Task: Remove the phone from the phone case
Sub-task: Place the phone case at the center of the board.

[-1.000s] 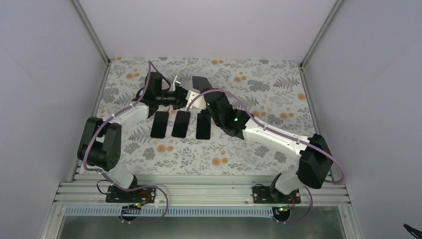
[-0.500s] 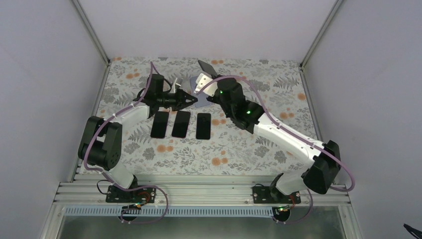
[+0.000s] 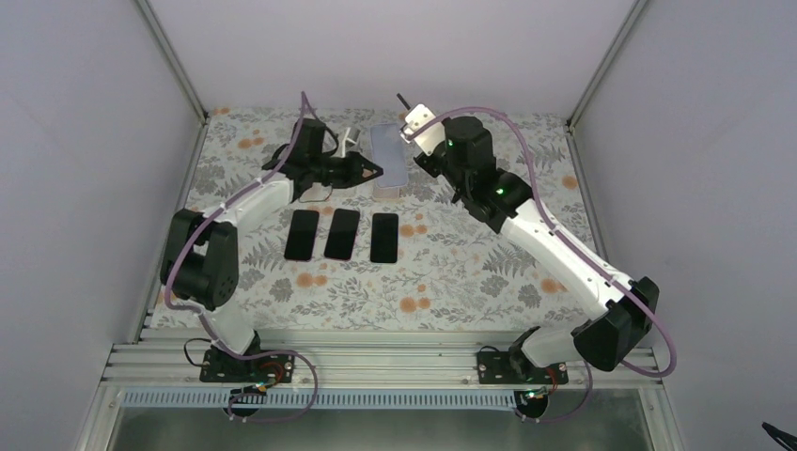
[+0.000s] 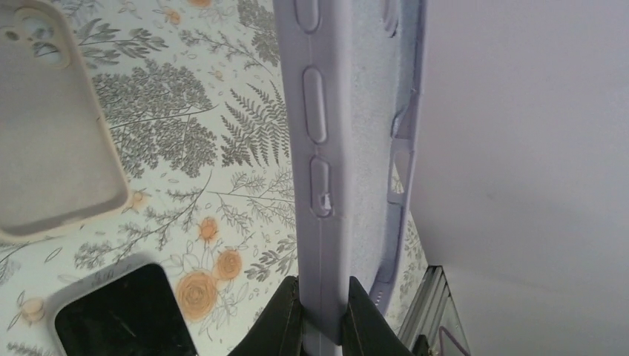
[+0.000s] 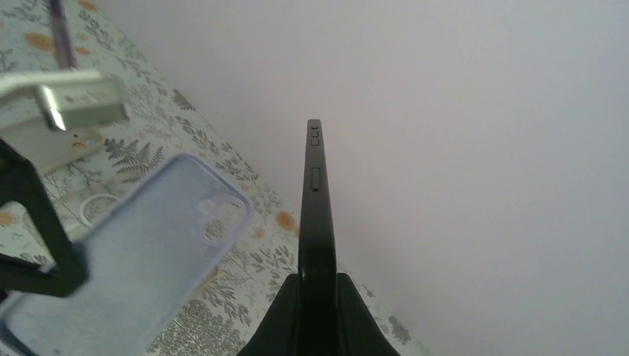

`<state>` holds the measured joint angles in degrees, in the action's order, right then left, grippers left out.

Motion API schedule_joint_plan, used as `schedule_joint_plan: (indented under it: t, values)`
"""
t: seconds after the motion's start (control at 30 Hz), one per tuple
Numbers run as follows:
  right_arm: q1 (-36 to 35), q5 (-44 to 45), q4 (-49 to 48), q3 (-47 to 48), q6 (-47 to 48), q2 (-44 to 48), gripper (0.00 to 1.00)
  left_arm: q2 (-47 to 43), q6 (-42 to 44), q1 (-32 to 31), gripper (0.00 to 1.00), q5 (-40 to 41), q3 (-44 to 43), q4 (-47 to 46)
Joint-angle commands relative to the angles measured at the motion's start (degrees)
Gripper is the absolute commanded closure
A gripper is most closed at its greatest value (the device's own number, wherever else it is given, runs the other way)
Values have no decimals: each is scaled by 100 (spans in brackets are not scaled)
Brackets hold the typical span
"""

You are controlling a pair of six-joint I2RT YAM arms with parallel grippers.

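Phone (image 5: 317,208), a slim black slab seen edge-on, is clamped in the right hand (image 5: 317,300), apart from the phone case (image 4: 348,148). The case is matte lavender with rounded corners, its rim pinched by the left hand (image 4: 323,315) above the floral tabletop (image 4: 222,148).

A table cover printed with grey ferns and orange flowers (image 3: 451,282) spreads across the work surface. On it three flat black rectangular phones lie in a row, close together but not touching: the left one (image 3: 302,235), the middle one (image 3: 342,234) and the right one (image 3: 383,237). A soft beige phone cover with a camera cut-out (image 4: 56,148) lies flat on the print. Plain pale lilac walls (image 3: 94,141) enclose the sides, and a ribbed aluminium rail (image 3: 376,362) runs along the near edge.
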<state>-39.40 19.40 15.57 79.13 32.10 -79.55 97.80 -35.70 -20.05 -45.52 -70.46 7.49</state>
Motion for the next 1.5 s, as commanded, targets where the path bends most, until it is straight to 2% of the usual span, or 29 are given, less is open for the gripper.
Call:
schedule_joint_plan:
  t: [0.0,0.3,0.7,1.03,1.23,1.47]
  values:
    - [155,-325,-162,348,-436,98,96,556,599,-209,98,155,-707,598]
    - [483,-534,-33,492,-635,77,96,1829,195,-272,98,266,-1632,179]
    - [835,-812,101,667,-849,7,96,3323,127,-662,98,456,-3060,781]
    - [896,-918,141,719,-896,-84,96,4133,-51,-847,98,497,-3997,917]
    - [933,-942,149,705,-917,-86,96,4350,-86,-895,97,590,-4070,988]
    - [940,-1039,170,707,-977,-114,96,4387,-121,-919,87,717,-4144,1057]
